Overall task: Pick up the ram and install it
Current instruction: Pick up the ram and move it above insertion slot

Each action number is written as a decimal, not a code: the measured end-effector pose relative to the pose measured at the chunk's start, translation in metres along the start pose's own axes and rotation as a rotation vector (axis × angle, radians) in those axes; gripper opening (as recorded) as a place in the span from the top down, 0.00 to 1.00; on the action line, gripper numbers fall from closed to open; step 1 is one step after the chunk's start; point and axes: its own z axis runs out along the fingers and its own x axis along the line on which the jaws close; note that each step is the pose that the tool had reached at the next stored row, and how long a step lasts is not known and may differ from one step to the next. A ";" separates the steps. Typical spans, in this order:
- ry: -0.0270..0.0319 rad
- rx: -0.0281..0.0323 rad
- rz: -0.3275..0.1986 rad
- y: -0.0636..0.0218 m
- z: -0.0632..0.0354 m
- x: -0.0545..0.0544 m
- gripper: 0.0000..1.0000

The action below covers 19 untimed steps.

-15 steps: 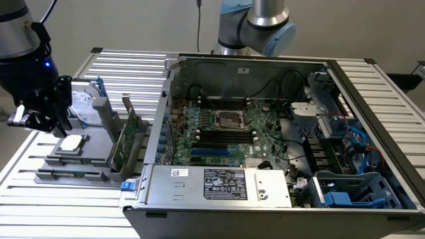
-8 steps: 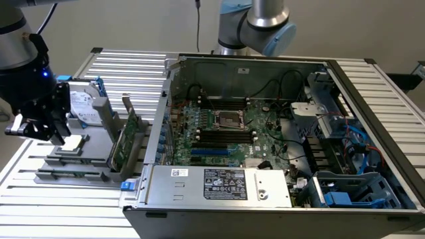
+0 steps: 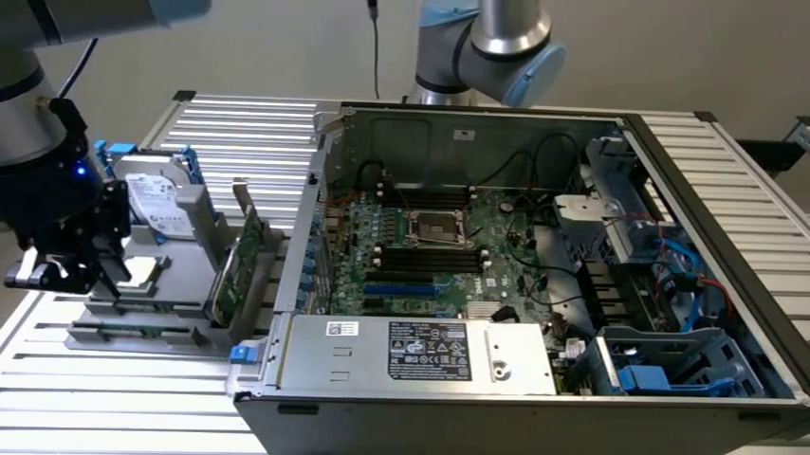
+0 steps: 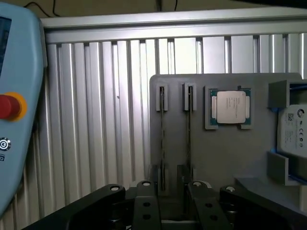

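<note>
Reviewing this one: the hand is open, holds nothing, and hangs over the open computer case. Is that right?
The place is wrong. The hand hangs over the grey parts holder at the exterior view's left, beside the computer case, not over it; the exterior view shows this. The rest is right: it is open and holds nothing.

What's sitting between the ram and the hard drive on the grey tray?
The processor chip lies between the ram and the hard drive, as the wrist view shows.
</note>
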 end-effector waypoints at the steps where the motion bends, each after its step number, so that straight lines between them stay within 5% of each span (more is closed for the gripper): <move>1: -0.0010 -0.0001 -0.002 0.0004 0.0018 0.001 0.69; 7: -0.0050 0.0006 -0.021 0.0043 0.0132 0.005 0.69; 19: -0.0028 0.0022 -0.081 0.0046 0.0350 0.004 0.69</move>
